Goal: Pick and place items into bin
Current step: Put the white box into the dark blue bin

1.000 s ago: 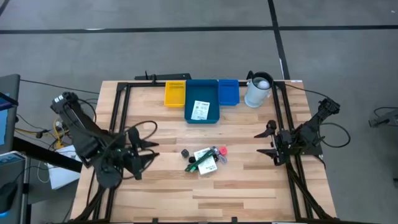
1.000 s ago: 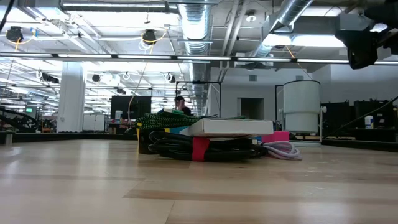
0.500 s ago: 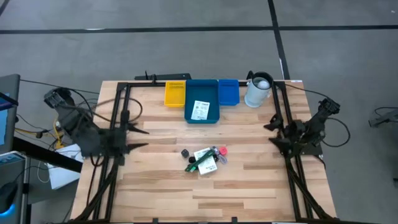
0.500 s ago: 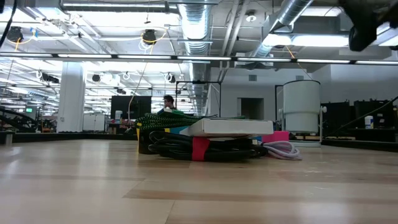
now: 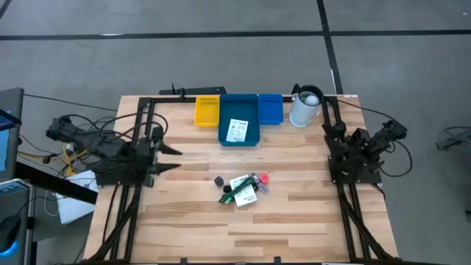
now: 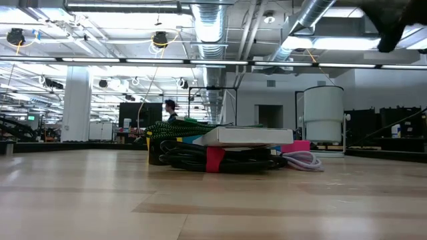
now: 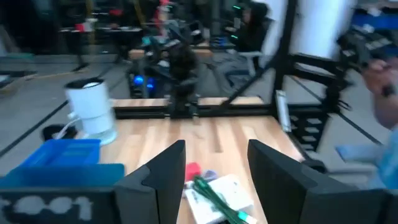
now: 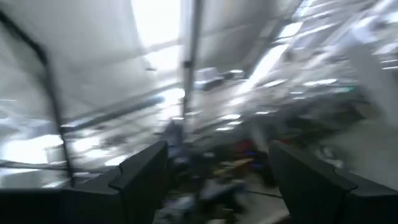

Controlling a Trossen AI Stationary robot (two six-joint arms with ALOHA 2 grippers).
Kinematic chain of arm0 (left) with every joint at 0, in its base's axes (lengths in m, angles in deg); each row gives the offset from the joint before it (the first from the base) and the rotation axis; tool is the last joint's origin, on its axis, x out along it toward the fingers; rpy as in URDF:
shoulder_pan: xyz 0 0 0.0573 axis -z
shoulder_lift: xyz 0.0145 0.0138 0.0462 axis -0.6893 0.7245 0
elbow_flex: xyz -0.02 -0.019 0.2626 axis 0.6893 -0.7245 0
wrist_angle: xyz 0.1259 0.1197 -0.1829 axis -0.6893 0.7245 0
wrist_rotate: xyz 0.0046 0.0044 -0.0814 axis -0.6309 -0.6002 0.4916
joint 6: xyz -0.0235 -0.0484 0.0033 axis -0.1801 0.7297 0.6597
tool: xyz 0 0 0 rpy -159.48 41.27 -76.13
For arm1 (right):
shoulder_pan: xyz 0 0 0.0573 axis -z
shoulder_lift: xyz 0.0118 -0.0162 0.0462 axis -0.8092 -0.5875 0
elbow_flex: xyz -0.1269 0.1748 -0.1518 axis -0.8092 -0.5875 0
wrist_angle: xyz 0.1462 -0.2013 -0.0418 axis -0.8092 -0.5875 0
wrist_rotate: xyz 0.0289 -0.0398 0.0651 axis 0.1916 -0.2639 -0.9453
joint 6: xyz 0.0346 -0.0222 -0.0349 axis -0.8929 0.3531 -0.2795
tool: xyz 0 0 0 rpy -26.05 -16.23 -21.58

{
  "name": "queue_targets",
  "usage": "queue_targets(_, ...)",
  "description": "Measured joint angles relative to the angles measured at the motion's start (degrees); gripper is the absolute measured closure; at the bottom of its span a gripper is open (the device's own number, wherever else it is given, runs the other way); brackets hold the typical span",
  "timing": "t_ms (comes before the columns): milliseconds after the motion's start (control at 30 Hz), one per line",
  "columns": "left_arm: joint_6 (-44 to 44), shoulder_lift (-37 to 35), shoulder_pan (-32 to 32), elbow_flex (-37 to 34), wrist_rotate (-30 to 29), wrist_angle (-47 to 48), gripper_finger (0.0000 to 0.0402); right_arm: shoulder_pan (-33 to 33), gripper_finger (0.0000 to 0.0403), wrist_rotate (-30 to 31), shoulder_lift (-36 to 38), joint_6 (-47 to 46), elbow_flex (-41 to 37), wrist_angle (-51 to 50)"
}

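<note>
Items [image 5: 243,189] lie mid-counter: left gripper [image 5: 168,157] at 9 o'clock, fingers spread, empty; right gripper [image 5: 333,132] at 2 o'clock, spread. Low view alone shows the black-and-red cable [image 6: 213,159].

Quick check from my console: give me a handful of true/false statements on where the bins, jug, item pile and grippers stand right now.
1. A white printed card lies in the large blue bin. True.
2. The white jug stands left of the yellow bin. False: it stands at the right end of the row, past the small blue bin.
3. The item pile sits mid-table, outside the bins. True.
4. The left gripper holds the green cable. False: its fingers are empty, and the cable lies on the pile.
5. The right gripper is open. True.
</note>
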Motion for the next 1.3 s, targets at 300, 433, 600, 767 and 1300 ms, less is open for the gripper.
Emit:
queue_targets(300, -0.81, 0.2, -6.17, -6.17, 2.74, -8.98, 0.0237, 7.07, 0.0127, 16.78, 0.0, 3.72, 0.05, -7.18)
queue_targets(433, -0.65, 0.18, -6.92, -6.19, 2.69, -9.03, 0.0237, 8.65, 0.0127, 17.37, -0.01, 3.85, 2.01, -18.84)
queue_targets(600, -0.63, 0.18, -7.14, -6.17, 2.56, -7.79, 0.0237, 9.83, 0.0127, 17.68, -0.8, 5.2, 3.56, -28.35)
queue_targets(767, -0.65, 0.98, -7.12, -6.17, -1.14, -6.69, 0.0237, 9.0, 0.0127, 14.75, -5.43, 9.95, 3.56, -32.77)
queue_targets(1300, -0.62, 0.88, -7.12, -6.17, -2.82, -5.36, 0.0237, 1.48, 0.0127, 16.42, -39.95, 13.53, 7.93, -23.41)
